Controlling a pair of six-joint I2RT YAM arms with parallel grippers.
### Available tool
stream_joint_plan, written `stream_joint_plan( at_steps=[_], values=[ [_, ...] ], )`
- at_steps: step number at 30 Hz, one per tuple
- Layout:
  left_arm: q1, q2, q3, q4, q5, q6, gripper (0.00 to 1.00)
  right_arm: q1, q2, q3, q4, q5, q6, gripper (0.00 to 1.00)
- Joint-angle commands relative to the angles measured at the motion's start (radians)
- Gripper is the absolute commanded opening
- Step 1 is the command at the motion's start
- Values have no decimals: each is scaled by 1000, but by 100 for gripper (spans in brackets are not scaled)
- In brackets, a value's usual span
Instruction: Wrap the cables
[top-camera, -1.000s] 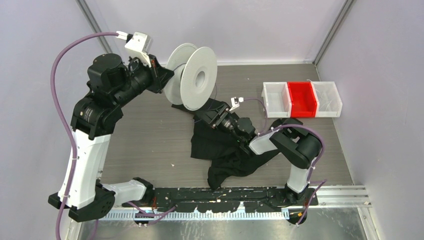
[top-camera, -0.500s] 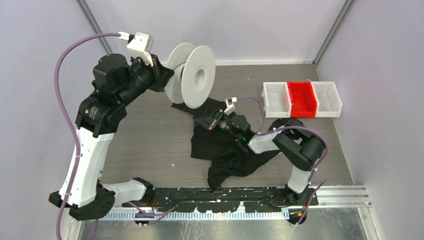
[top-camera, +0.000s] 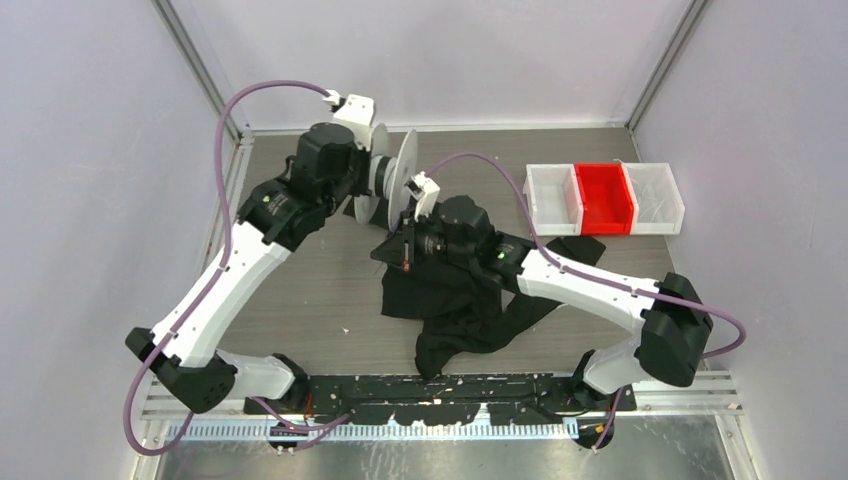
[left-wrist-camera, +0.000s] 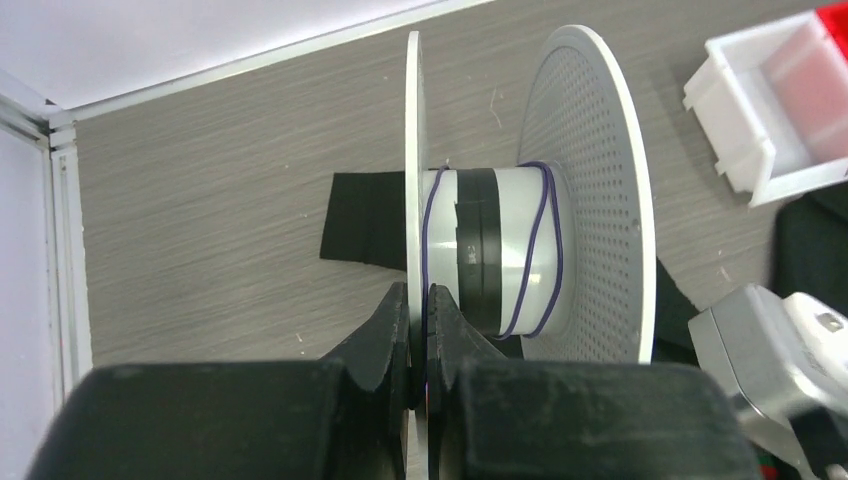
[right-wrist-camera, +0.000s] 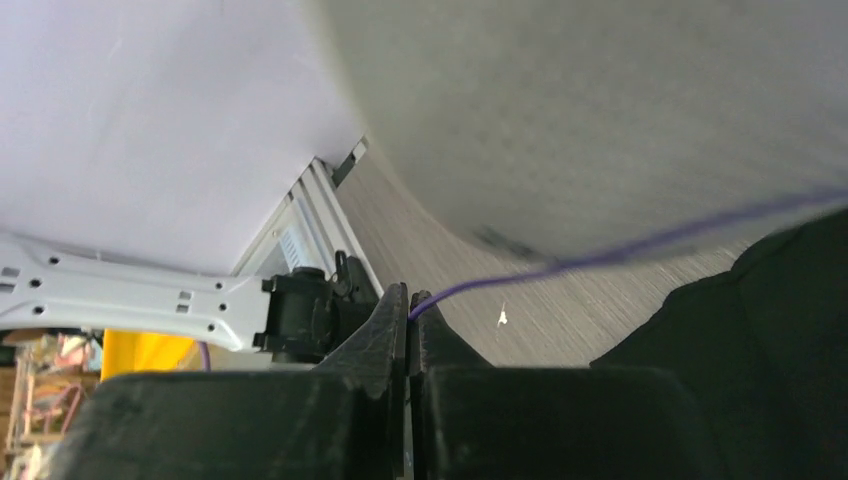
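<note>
A white spool (top-camera: 408, 180) hangs edge-on over the table's back middle. My left gripper (left-wrist-camera: 418, 296) is shut on the spool's near flange (left-wrist-camera: 413, 150). The cable (left-wrist-camera: 545, 240), a thin purple wire, loops loosely around the hub beside a black band (left-wrist-camera: 478, 250). My right gripper (right-wrist-camera: 409, 300) is shut on the cable (right-wrist-camera: 640, 242), which runs taut up to the right under the blurred spool flange (right-wrist-camera: 600, 100). In the top view the right gripper (top-camera: 403, 244) sits just below the spool, over the black cloth (top-camera: 450, 300).
Three bins, white, red (top-camera: 604, 198) and clear, stand in a row at the back right. The black cloth spreads over the table's middle, reaching under the spool. Purple arm hoses arc above both arms. Walls close in on three sides.
The left arm turned the spool edge-on. The right gripper shut on the cable and the arm stretched left, toward the spool.
</note>
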Motion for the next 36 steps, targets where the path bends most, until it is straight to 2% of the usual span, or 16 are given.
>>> stream_joint_plan(
  at_steps=[1,6,16,23,30,36],
  values=[
    [-25,-15,2,121,-116,27,0,-1,1,153,-310,-137,-151,1],
    [-23,-28,-25,145,-157,1,0,-1,15,225,-309,-227,-112,1],
    [-22,-57,-34,185,-260,-37,0,-1,-38,171,-287,-208,-104,1],
    [-23,-39,-47,177,-225,-4,0,0,-62,170,-252,-232,-97,1],
    [-23,-22,-55,131,-176,-6,0,-14,-47,311,-291,-297,-157,1],
    [-23,-29,-74,116,-110,22,0,-94,-33,375,-252,-351,-147,1]
  ],
)
